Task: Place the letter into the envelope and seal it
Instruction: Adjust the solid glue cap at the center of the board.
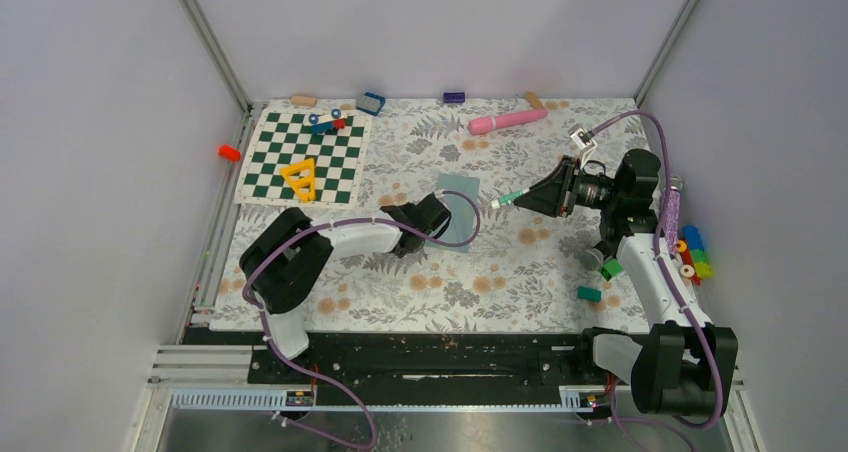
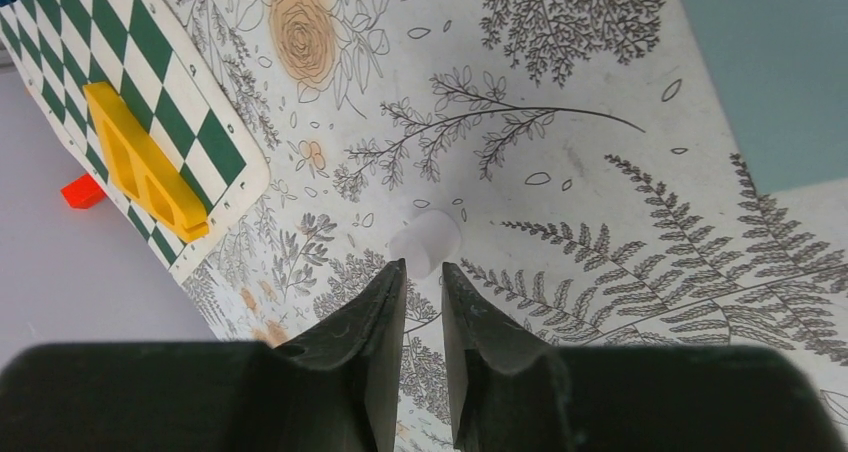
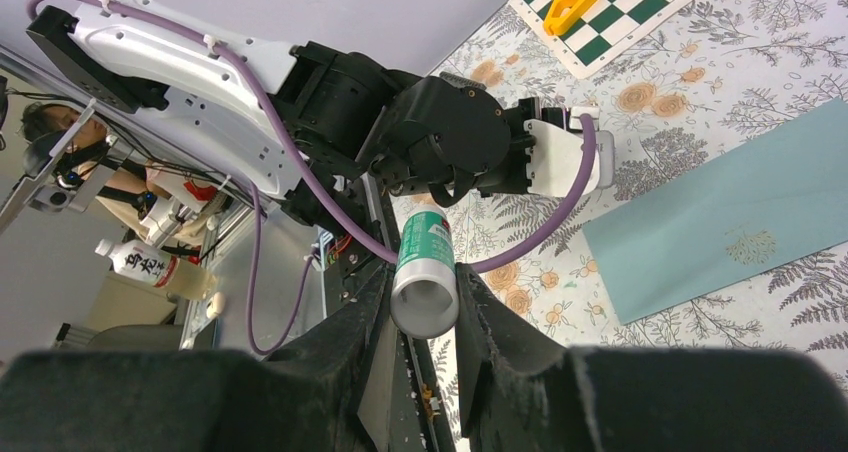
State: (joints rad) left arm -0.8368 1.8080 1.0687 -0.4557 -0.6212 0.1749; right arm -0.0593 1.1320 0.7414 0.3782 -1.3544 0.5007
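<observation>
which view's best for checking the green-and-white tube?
Right wrist: the tube is close up, clamped in the right end effector. Top external shows it small, sticking out toward the envelope. Left wrist misses it.

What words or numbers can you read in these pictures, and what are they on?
Green-and-white tube held in the right fingers: label print, too blurred to read.
Bottle in the background, right wrist view: dark characters on its label, too small to read.
No other writing shows.

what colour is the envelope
Dull grey-teal; the envelope shows best in the right wrist view.
</observation>
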